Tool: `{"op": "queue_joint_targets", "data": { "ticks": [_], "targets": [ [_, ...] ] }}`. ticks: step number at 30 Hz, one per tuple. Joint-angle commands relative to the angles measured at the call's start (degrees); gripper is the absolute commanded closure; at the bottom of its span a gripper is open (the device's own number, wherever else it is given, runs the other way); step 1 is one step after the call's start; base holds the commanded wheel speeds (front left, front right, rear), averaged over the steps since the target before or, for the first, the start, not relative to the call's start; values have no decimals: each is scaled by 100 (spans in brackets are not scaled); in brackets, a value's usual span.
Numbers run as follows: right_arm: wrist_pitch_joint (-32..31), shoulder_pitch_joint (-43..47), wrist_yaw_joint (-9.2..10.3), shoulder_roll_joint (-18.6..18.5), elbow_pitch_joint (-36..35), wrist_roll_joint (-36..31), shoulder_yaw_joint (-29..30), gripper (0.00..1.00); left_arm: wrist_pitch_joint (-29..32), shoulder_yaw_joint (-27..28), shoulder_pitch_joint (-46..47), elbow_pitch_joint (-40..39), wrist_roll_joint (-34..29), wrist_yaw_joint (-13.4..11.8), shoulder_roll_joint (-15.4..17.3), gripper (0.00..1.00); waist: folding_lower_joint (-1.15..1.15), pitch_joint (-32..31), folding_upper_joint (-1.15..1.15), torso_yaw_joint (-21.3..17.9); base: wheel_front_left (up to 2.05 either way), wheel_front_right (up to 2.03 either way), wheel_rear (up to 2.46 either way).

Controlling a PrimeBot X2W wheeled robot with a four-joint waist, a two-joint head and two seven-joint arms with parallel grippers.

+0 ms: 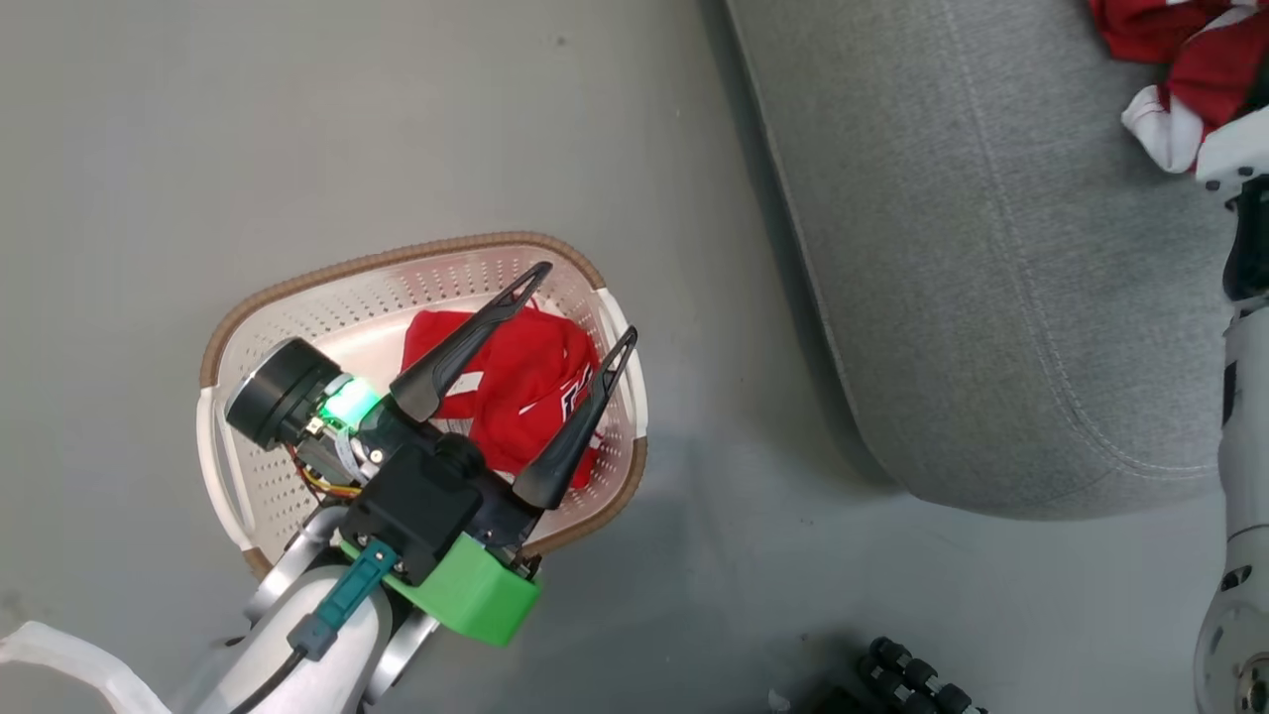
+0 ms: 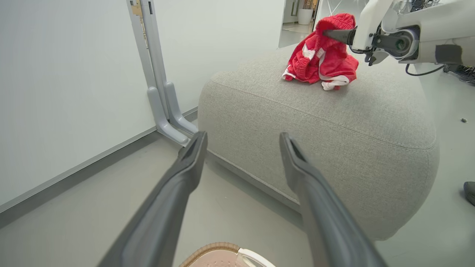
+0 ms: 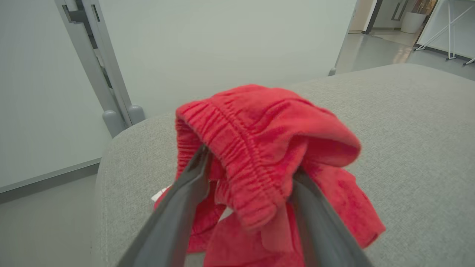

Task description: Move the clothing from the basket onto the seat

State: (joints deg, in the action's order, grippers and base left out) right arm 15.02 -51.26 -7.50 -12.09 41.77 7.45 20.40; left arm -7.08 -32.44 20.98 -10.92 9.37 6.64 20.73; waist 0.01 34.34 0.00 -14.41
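Hovers with the left gripper (image 1: pixel 587 299) spread wide over the basket (image 1: pixel 397 260), with a red lettered garment (image 1: pixel 525 377) directly below its fingers. Has the right gripper (image 3: pixel 250 161) parted too, with a second red garment (image 3: pixel 267 122) draped over its fingertips, elastic waistband across the gap, and bunched on the grey seat (image 3: pixel 408 129) just beneath and ahead of them.

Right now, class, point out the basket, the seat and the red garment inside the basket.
basket (image 1: pixel 337 312): head view, its perforated wall.
seat (image 1: pixel 991 297): head view, bare grey top.
red garment (image 1: pixel 525 379): head view, middle of its fabric.
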Motion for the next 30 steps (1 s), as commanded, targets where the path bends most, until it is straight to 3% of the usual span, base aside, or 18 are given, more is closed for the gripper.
{"op": "queue_joint_targets", "data": {
  "ticks": [1,12,21,30],
  "targets": [
    [16,165,2,58,-2,-83,97,0,-25,-3,128,23,-11,31,41,0,-1,136,0,116,0,0,0],
    [18,1403,2,684,-866,-351,379,0,-191,-16,-18,288,41,-135,-36,0,-1,-296,0,52,0,0,0],
    [19,2632,2,908,-1981,-287,-471,0,-470,118,-362,693,276,-463,-219,0,-1,-940,0,171,0,0,0],
    [19,3611,3,907,-2859,-75,-1388,0,-748,421,-664,1248,565,-804,-512,0,-1,-1569,0,657,0,0,0]
  ]
}}
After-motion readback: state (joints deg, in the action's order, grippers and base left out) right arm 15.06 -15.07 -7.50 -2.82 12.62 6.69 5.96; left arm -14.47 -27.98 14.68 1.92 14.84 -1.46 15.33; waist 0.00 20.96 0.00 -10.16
